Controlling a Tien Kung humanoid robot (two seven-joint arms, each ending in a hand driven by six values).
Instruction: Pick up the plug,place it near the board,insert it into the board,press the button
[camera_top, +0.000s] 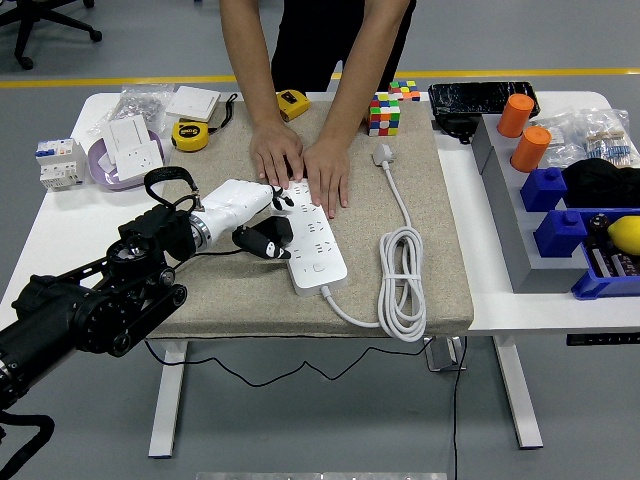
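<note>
A white power strip (314, 240) lies slantwise on the beige mat (420, 215), with its switch (318, 266) near the front end. My left hand (262, 222), white with black fingers, is at the strip's left edge, open at a black plug (263, 240). The plug touches or nearly touches the strip's side; I cannot tell which. Its thin black cable (205, 251) trails left under my wrist. A person at the far side presses both hands (300, 160) flat on the strip's far end. My right arm is out of view.
The strip's white cord lies coiled (404, 285) at the right, ending in a white plug (383, 154). A cube puzzle (385, 113), two tape measures (190, 135) and a purple tray with sockets (125, 150) sit at the back. Blue bins (565, 210) stand right.
</note>
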